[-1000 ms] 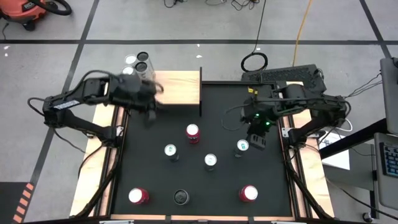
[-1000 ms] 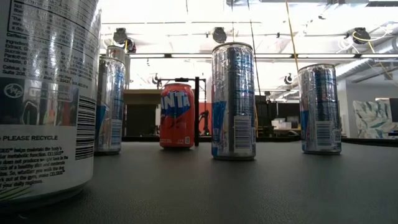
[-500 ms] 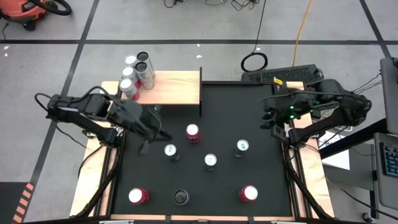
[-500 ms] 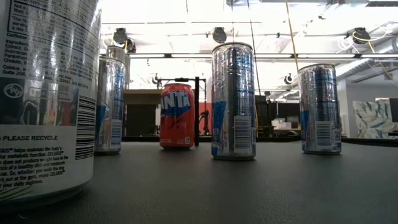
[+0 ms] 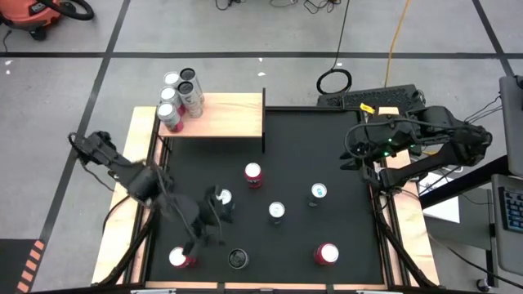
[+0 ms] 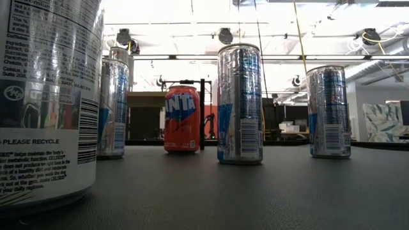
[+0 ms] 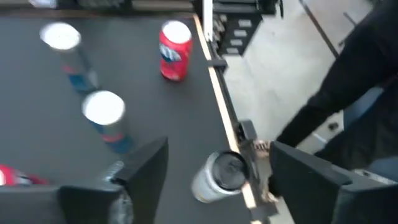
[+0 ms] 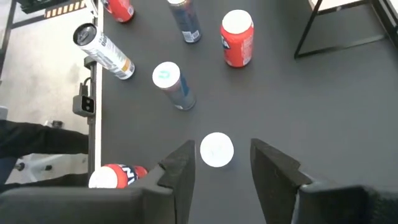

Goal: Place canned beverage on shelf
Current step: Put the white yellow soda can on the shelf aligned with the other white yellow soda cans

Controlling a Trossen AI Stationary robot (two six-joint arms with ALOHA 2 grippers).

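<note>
The pale wood shelf [image 5: 225,114] stands at the table's far left, with several cans [image 5: 177,92] upright on its far-left corner. Several more cans stand on the black mat: a red one [image 5: 252,173], silver-blue ones [image 5: 277,211] [image 5: 318,191], red ones at the near edge [image 5: 327,253] [image 5: 181,258], and a dark-topped one [image 5: 238,259]. My left gripper [image 5: 211,227] hangs open above the near-left mat; in its wrist view the dark-topped can [image 7: 217,177] shows beyond the gap between its fingers [image 7: 217,186]. My right gripper [image 5: 350,155] hangs open at the table's right side, high above a white-topped can [image 8: 217,150].
A thin black upright [image 5: 263,121] stands at the shelf's right end. The table's wooden side rails [image 5: 122,212] run along both sides. In the low view a large can [image 6: 45,102] stands close to the camera, with others [image 6: 239,102] behind it. A dark-clothed person [image 7: 348,81] is beyond the near edge.
My left gripper has swung away from the shelf toward the table's near edge and sunk a little, turning as it went; the cans on the shelf stay standing. My right gripper has drawn back from the silver-blue can toward the table's right edge, then kept still.
</note>
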